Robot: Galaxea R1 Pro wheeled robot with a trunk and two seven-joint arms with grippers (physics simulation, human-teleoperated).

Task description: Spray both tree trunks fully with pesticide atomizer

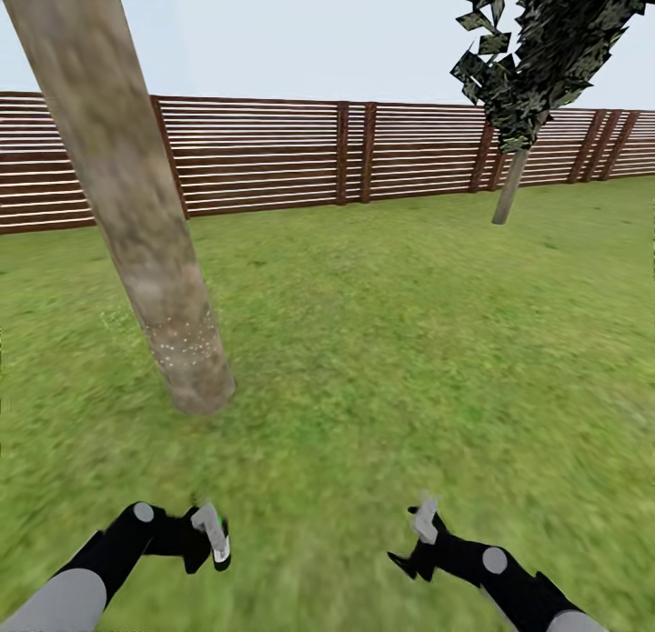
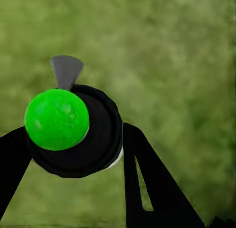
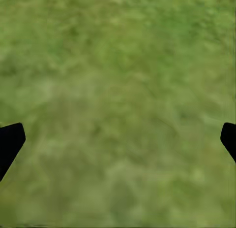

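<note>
- Left gripper (image 2: 73, 154): black fingers (image 2: 152, 188) clamped on the pesticide atomizer (image 2: 73, 134). The wrist cam looks down on its round black body, sitting between the fingers with a bright green ball cap on top and a grey nozzle tab pointing away past the fingertips.
- Head cam: same left gripper (image 1: 207, 539) low over the lawn (image 1: 382, 359), a light grey piece of the atomizer (image 1: 211, 528) showing at the fingers.
- Right gripper (image 1: 420, 534): spread wide, nothing in it. On the wrist cam just two black fingertips (image 3: 10, 142) at opposite edges, with blurred grass (image 3: 118, 100) between and beyond them.
- Ahead of the left fingers, near: thick grey-tan tree trunk (image 1: 136, 205), bare, leaning in the view. A band of pale speckles sits just above its base; the trunk above that looks plain.
- Well past the right fingers: a thin-stemmed dark-leaved tree (image 1: 532, 59) near the fence.
- Farthest: brown horizontal-slat fence (image 1: 273, 155) running across behind both, pale sky above.
</note>
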